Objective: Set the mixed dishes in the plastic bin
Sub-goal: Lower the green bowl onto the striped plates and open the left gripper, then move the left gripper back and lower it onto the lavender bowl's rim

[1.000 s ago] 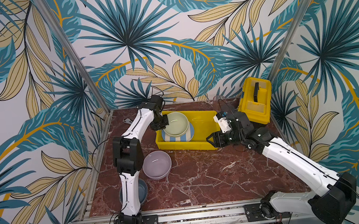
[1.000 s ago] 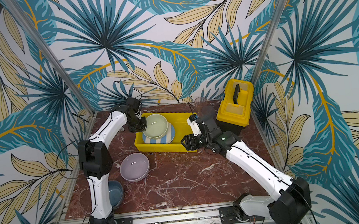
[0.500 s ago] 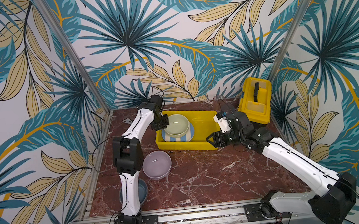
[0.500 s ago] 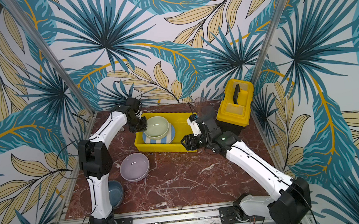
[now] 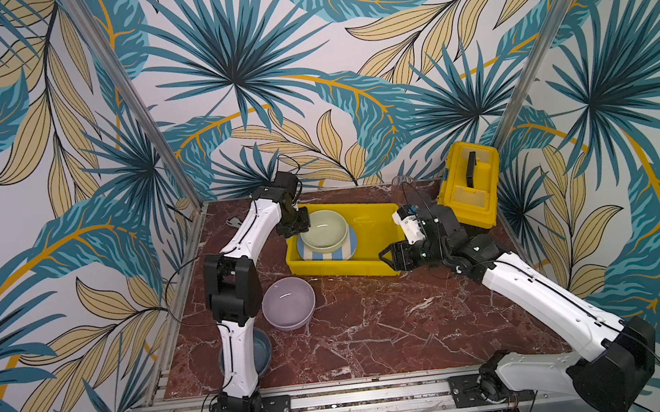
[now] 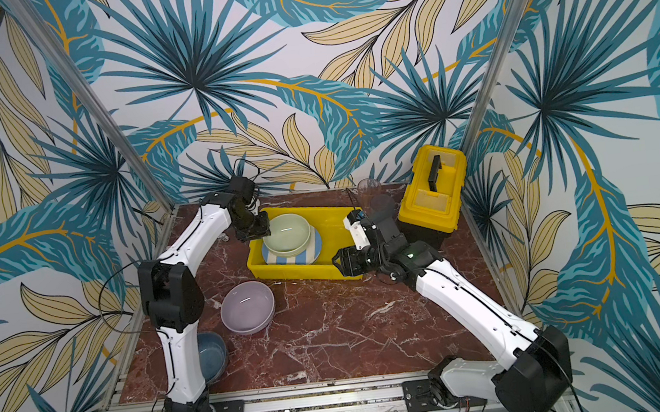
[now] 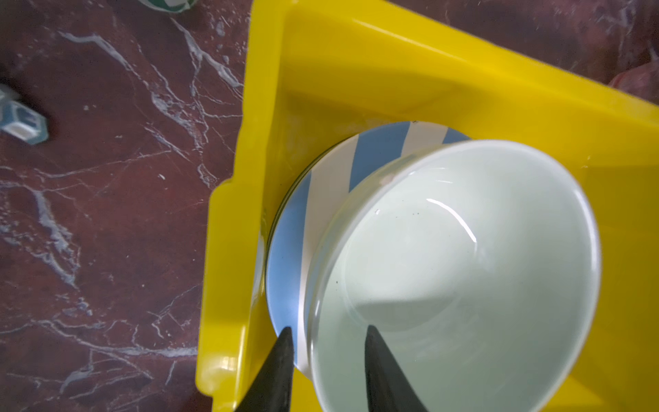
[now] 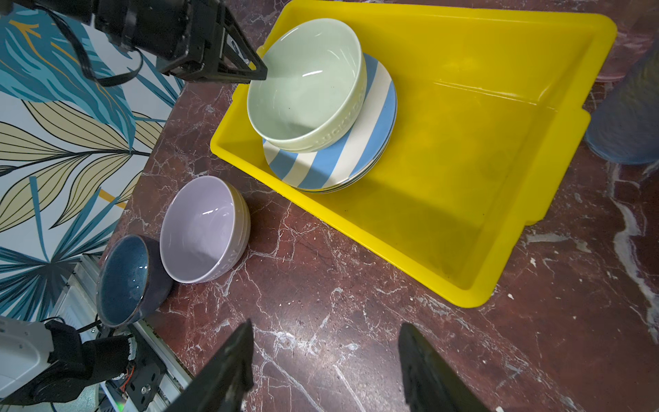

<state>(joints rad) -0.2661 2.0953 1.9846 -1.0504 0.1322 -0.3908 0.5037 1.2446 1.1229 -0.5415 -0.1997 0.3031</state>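
Top views both show the yellow bin (image 5: 372, 267) lying at the back of the red stone worktop (image 5: 374, 327), with a yellow toolbox (image 5: 470, 188) just beside its right end. A blue-and-cream striped plate (image 5: 325, 253) lies in the left end of the bin, and the pale green bowl (image 5: 324, 226) sits upright on top of it. The left tool (image 5: 298, 223) is at the far left edge of that bowl. The left wrist view shows it up close — one finger (image 7: 274, 378) is outside the bowl, over the plate, and the other is inside it, with the bowl's rim between them. The tool is partly open, with a gap on each side of the rim, so it has no hold on the bowl. The right tool (image 5: 386, 256) hangs near the bin's front right corner. In the right wrist view its two fingers (image 8: 228, 374) are wide apart with only bare worktop between them — it holds nothing. That view also shows thin edges of more plates (image 8: 342, 187) under the striped one. The lilac bowl (image 5: 289, 307) stands on the worktop in front of the bin, not touching it, and the blue bowl (image 5: 263, 350) is just beside it, partly hidden behind the left arm (image 5: 233, 292) in the top views. A clear tumbler (image 6: 369, 190) stands behind the bin at the back of the worktop.
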